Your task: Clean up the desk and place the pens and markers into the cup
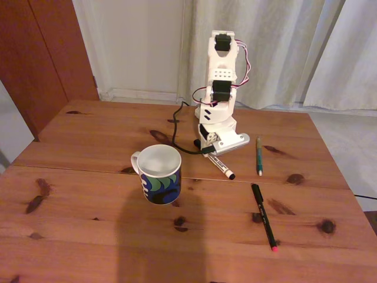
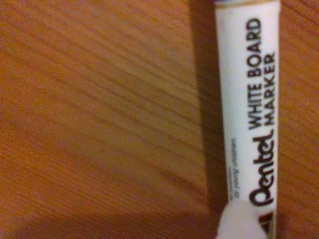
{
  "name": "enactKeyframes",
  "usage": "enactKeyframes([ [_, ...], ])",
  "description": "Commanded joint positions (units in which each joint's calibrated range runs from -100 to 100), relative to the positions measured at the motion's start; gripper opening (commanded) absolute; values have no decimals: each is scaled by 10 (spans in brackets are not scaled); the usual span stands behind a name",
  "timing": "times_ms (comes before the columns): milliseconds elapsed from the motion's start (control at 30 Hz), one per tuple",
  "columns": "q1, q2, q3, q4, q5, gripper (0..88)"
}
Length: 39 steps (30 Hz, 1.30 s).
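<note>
Technician A: State the position of the arm and its pincer.

Technician B: In the fixed view the white five-joint arm (image 1: 221, 88) is folded down at the far middle of the reddish-brown wooden plank desk (image 1: 88, 236). The gripper (image 1: 207, 151) sits low at the desk surface, at the far end of the white-barrelled marker with black ends (image 1: 220, 165). Whether the jaws are wide, narrow or closed on the marker cannot be determined from either view.

Technician A: Report any legible print.

Technician B: In the wrist view the marker barrel (image 2: 246, 109) runs top to bottom along the right side. The print reads "WHITE BOARD MARKER" and, below it, the brand "Pentel". A line of smaller print beside the brand is too blurred to read. A blurred white part (image 2: 239, 221) overlaps the lower end of the barrel.

Technician A: Locate the remaining items.

Technician B: In the fixed view, the white ceramic mug with blue-and-green wavy pattern (image 1: 158, 174) stands upright left of the marker, handle to the left, interior white. The thin teal-green pen (image 1: 258, 155) lies right of the marker, apart from it. The long black pen with pink-red tip (image 1: 264, 217) lies nearer the camera, tip toward the near edge. A black cable (image 1: 178, 132) runs from the arm base across the desk behind the mug.
</note>
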State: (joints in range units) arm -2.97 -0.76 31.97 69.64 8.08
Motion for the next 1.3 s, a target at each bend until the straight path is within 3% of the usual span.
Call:
enactKeyframes([
  [0,1,-41,-22,-1,5,188],
  [567,0,-39,75,-4,6,188],
  [833,1,-42,128,-97,6,184],
  [1067,1,-42,128,-105,5,8],
  [1267,2,-42,124,-105,2,7],
])
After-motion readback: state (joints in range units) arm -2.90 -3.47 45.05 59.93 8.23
